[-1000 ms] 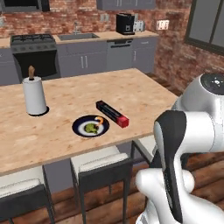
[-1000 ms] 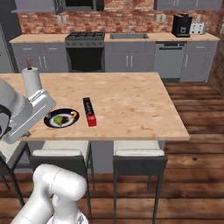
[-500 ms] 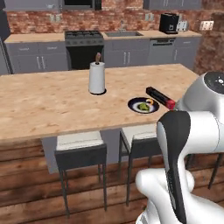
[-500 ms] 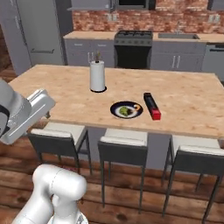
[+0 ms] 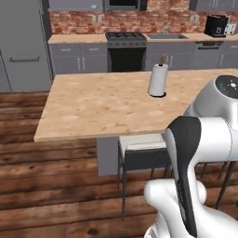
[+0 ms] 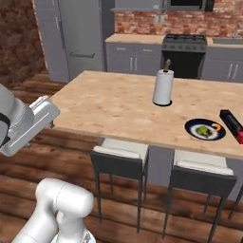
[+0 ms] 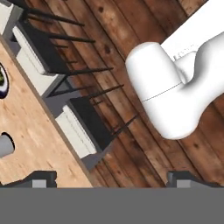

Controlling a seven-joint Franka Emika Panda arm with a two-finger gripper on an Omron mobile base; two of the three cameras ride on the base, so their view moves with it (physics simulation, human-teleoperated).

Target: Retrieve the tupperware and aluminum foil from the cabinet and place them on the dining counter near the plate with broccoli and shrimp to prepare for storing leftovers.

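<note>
In the right base view, the dining counter (image 6: 109, 104) stretches across the middle of the frame. A paper-towel roll (image 6: 163, 87) stands upright on it. Further right lies the plate with broccoli and shrimp (image 6: 205, 129), and just beside the plate, at the frame's right edge, the aluminum foil (image 6: 232, 125) is cut off so that only part of the black box and its red end show. Whether the box touches the plate cannot be told. Two stools (image 6: 119, 156) stand tucked under the counter's near edge. The fridge (image 6: 80, 38) rises at the back left, its top cropped, and the stove (image 6: 184, 54) sits against the brick wall.

In the left base view, the robot's own white arm covers the right part of the counter, hiding anything that lies on the slab beyond the paper-towel roll.

In the hand view, the gripper (image 7: 113, 180) looks down at the wooden floor (image 7: 131, 52), its two dark fingertips (image 7: 39, 179) rising far apart at the bottom, one near each side. The jaws stand fully wide and nothing lies between them; they grip nothing and touch nothing. Left of the jaws a strip of the counter runs along the frame edge, with the roll's lower part showing and a sliver of the plate cut off at the far left. The stools lie between the counter edge and the jaws, well apart from the fingertips.
</note>
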